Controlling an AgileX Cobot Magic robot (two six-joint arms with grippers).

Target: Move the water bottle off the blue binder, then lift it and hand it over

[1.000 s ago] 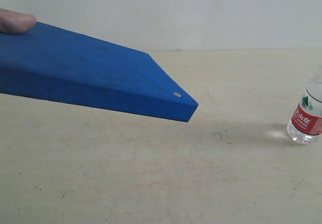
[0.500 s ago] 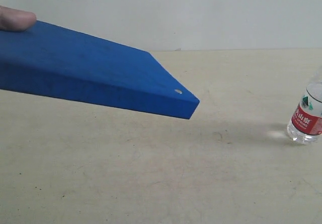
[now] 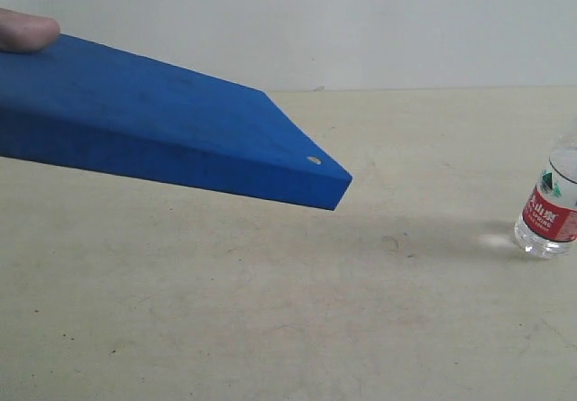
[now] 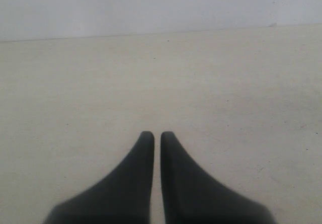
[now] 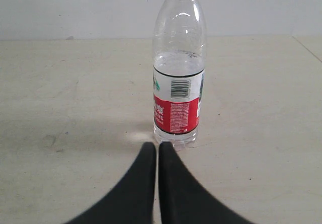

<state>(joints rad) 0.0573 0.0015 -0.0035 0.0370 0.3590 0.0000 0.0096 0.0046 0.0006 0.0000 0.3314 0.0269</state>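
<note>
Water bottle stands upright on the table, off the blue binder, which hangs tilted well apart from it. Right gripper is held short of the bottle, clenched, empty; left gripper likewise clenched, empty.

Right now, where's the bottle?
The bottle stands upright on the table at the exterior view's right edge, clear of the binder raised at left; the right wrist view shows it just beyond the shut right gripper.
</note>
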